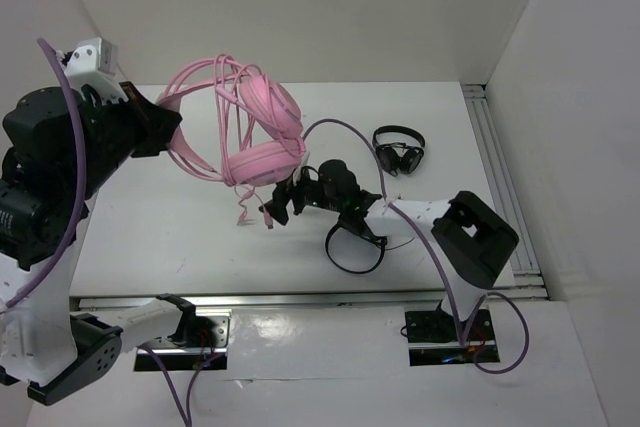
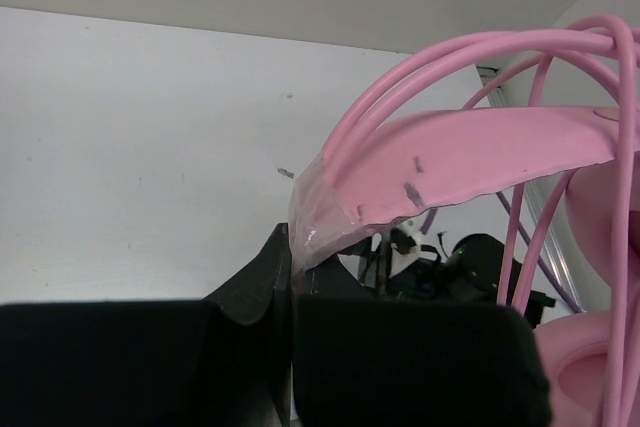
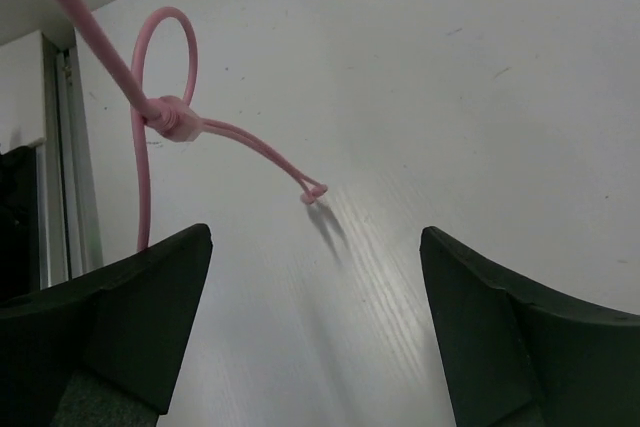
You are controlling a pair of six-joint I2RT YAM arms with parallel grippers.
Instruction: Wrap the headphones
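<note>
Your left gripper (image 1: 168, 125) has its jaws clenched on the middle of the headband of the pink headphones (image 1: 262, 132). The left wrist view shows the band pinched right between them. The headset isn't lying down: it hangs in the air off that grip, above the bench (image 1: 170, 237), with the cups on the side away from the gripper.

Progress looks decent to me. From above you can see several turns of the cable (image 1: 226, 97) looped over the headband and around the cups, so I'd say the bulk of the wrap is on. What's left is the tail. A short length dangles below the cups, and the right wrist view shows it has a knot (image 3: 170, 119) with a little loop above it. The loose end (image 3: 312, 192) is down by the bench, but I can't tell if it's actually touching.

Your right gripper (image 1: 278, 205) sits just below the headphones with its jaws spread wide and nothing between them. The tail is out ahead of the gap, not in it. My guess is you need to pick up that tail and tuck or wind it on before calling this done.

Two black headsets (image 1: 400, 152) (image 1: 355, 247) lie on the bench off to the right-arm side of the pink pair, apart from the tail.
</note>
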